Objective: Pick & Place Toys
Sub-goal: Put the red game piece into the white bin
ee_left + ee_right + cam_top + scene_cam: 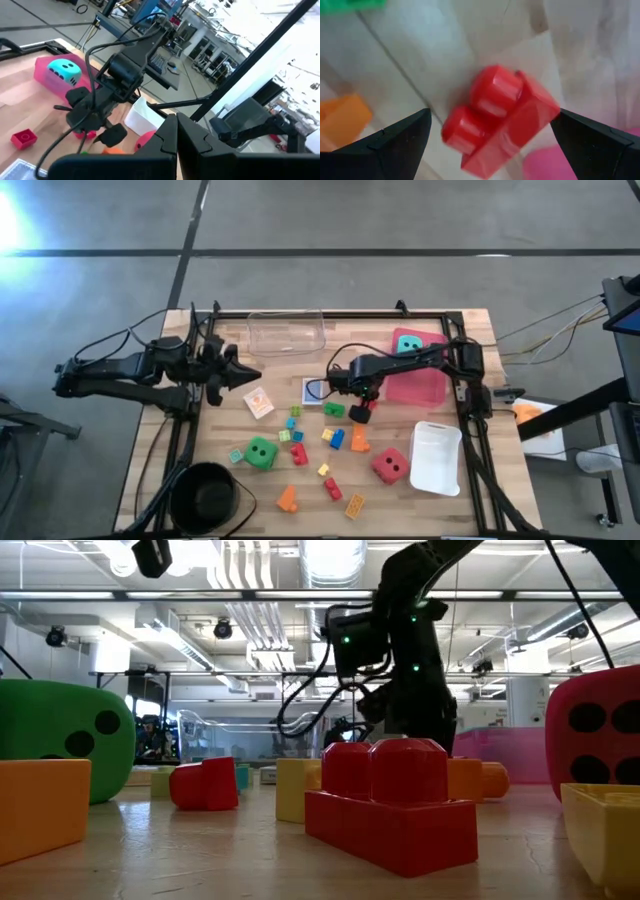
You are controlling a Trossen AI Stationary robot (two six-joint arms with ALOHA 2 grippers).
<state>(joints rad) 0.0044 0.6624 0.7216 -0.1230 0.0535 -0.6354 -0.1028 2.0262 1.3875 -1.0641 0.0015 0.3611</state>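
Note:
My right gripper point(360, 412) hangs open over the middle of the table, fingers pointing down. In the right wrist view a red two-stud brick point(502, 117) lies on the wood between the two fingers, clear of both. A green brick point(333, 409) and an orange brick point(358, 442) lie close by. The blue card box point(315, 390) lies just to its left. The teal die point(408, 343) sits in the pink tray point(425, 385). My left gripper point(252, 375) is shut and empty above the table's left part.
The green die point(262, 452) and red die point(390, 466) stand on the table's near half among several small bricks. A clear tray point(287, 332) is at the far edge, a white tray point(436, 455) at the right and a black bowl point(208, 495) at the near left.

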